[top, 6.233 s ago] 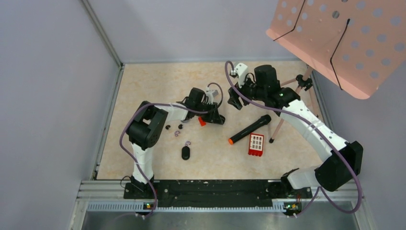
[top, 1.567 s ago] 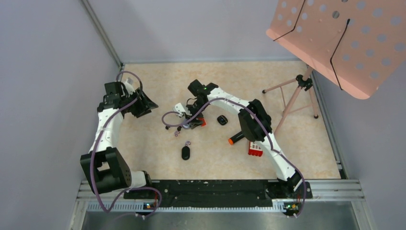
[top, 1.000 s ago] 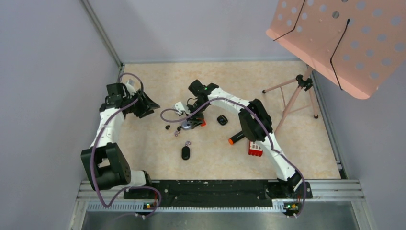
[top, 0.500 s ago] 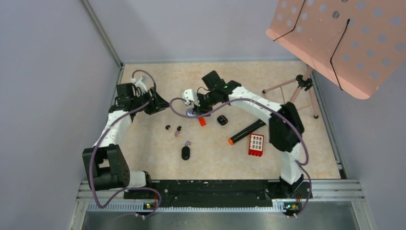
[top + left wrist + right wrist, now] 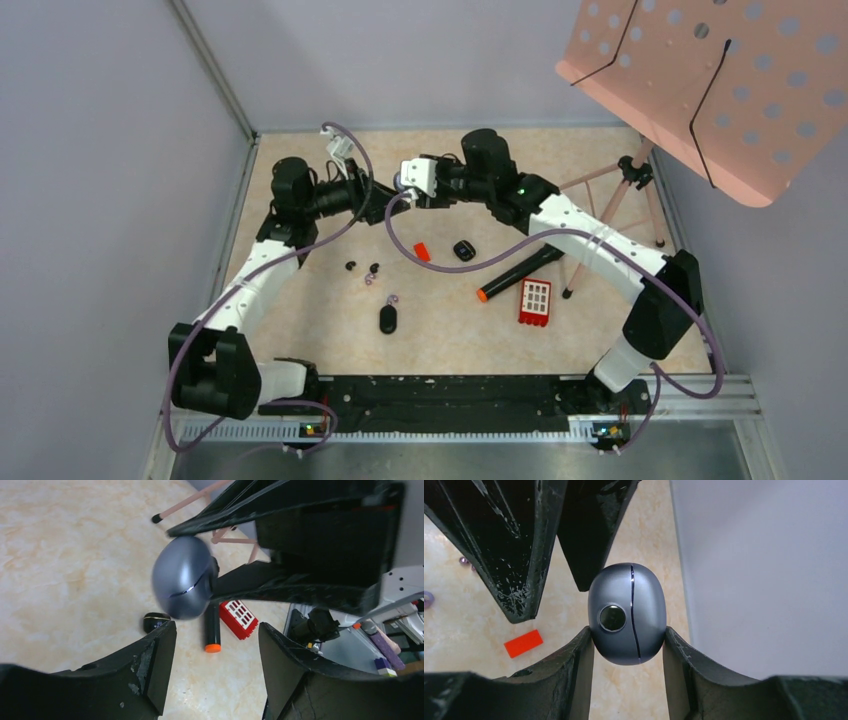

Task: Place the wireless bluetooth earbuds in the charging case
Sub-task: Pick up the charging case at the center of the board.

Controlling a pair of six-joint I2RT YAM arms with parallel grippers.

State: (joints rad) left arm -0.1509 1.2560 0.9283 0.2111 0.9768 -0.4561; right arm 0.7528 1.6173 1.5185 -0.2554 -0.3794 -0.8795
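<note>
Right gripper (image 5: 628, 630) clamped on the grey charging case (image 5: 627, 612) in midair, left gripper (image 5: 216, 626) spread wide just short of it, earbuds (image 5: 373, 267) loose on the table (image 5: 450, 330), apart from the case.

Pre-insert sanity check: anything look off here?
The charging case, pinched in the right hand above the table, looks shut: its seam shows no gap. The open left hand faces it, holding nothing. The black earbuds lie loose on the table, with pale purple pieces apart from them, possibly detached tips.
</note>
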